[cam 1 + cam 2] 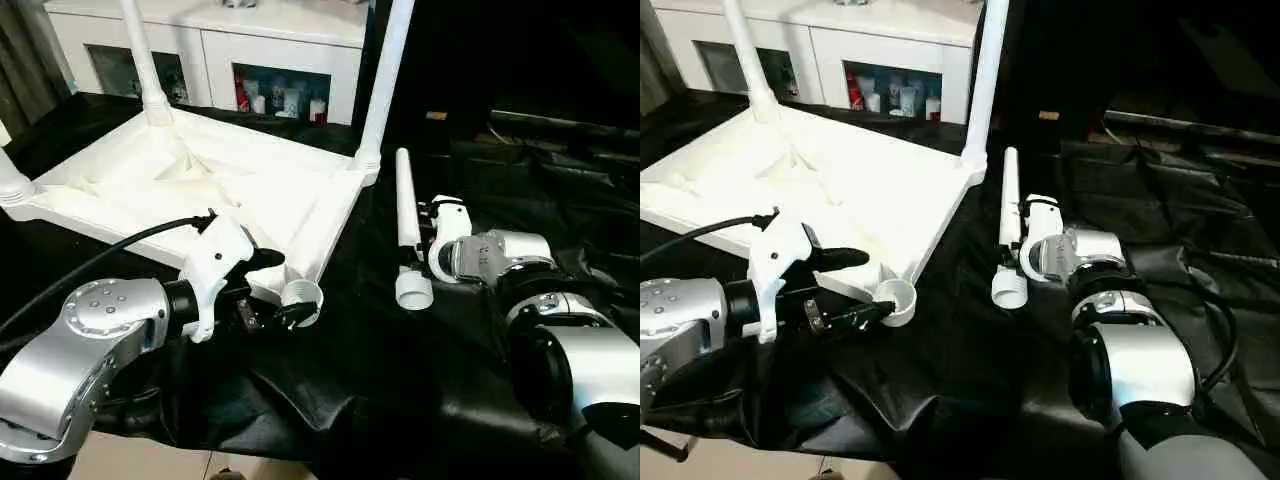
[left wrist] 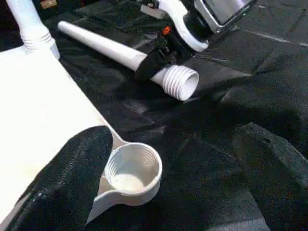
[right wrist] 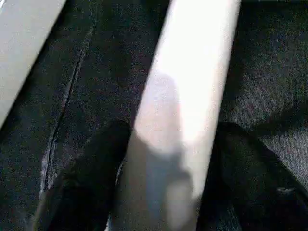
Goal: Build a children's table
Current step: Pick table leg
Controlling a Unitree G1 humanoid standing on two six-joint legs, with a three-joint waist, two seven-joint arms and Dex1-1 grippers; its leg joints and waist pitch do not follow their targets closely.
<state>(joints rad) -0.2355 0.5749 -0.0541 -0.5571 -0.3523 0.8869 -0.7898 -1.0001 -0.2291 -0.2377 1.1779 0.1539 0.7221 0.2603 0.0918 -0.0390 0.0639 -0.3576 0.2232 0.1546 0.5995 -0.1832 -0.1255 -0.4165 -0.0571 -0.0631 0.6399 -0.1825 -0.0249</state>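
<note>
The top (image 1: 190,190) lies upside down on the black table (image 1: 400,380) with one socket (image 1: 300,296) empty (left gripper (image 1: 283,290) wide open there), while the right gripper's (image 2: 156,55) fingers straddle the loose leg (image 1: 408,225), seemingly to fit it.

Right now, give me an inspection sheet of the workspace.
Surface: black cloth, wrinkled.
Job's things: top upside down, three legs upright in it; fourth leg loose on the cloth; one socket empty.
Clutter: nothing seen.
Grippers: left gripper, jaws open at the empty socket; right gripper at the fourth leg.
Cables: black cable along the left arm.
Surroundings: white cabinet behind.
</note>
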